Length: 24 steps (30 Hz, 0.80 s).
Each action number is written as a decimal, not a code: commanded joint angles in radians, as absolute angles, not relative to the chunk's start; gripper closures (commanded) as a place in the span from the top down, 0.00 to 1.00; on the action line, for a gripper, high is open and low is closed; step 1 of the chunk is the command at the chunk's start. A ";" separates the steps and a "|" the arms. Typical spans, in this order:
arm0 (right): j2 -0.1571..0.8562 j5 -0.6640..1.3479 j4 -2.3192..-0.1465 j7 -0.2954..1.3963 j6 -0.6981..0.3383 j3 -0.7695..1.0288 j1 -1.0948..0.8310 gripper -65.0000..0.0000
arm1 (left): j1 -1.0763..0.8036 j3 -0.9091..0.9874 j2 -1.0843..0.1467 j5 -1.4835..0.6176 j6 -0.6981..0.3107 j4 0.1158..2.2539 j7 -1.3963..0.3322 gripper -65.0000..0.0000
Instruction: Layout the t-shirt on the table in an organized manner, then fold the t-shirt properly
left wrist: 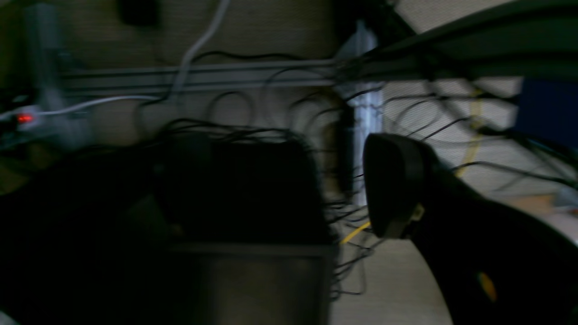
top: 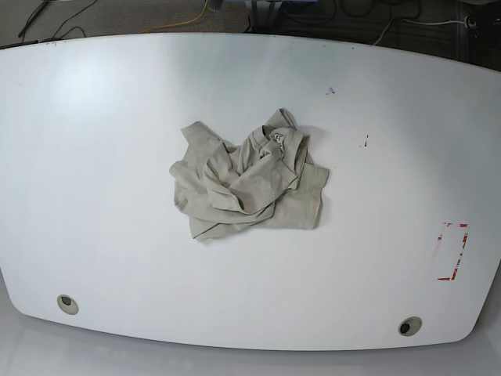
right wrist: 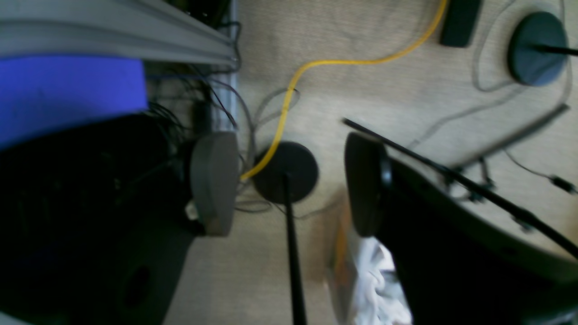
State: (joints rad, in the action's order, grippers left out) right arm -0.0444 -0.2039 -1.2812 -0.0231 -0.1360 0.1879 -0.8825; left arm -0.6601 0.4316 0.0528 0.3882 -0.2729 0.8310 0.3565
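T-shirt point(top: 249, 178) sits crumpled mid-table point(top: 94, 157), not laid out yet, while left gripper point(left wrist: 275, 189) and right gripper point(right wrist: 289, 185) hang off the table over floor cables, jaws apart and empty, likely parked before reaching in.

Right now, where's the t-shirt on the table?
In the base view, the t-shirt lies crumpled near the middle of the table, away from the red tape outline.

Base overhead on table point(top: 94, 157) — wrists face floor.
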 commanded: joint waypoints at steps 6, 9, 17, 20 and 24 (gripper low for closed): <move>-0.053 -0.200 -1.429 -0.036 -0.140 0.185 -0.998 0.55 | -0.753 0.433 0.050 0.331 -0.277 0.949 0.367 0.74; -0.054 -0.200 -1.484 -0.036 -0.142 0.185 -1.030 0.55 | -0.792 0.433 0.050 0.280 -0.277 1.021 0.367 0.74; -0.054 -0.200 -1.664 -0.038 -0.142 0.177 -1.125 0.55 | -0.897 0.438 0.050 0.166 -0.371 1.213 0.367 0.74; -0.048 -0.200 -1.735 -0.038 -0.142 0.151 -1.162 0.55 | -0.934 0.440 0.050 0.128 -0.389 1.280 0.366 0.74; -0.047 -0.200 -1.811 -0.038 -0.142 0.143 -1.204 0.55 | -0.972 0.440 0.050 0.093 -0.389 1.356 0.366 0.74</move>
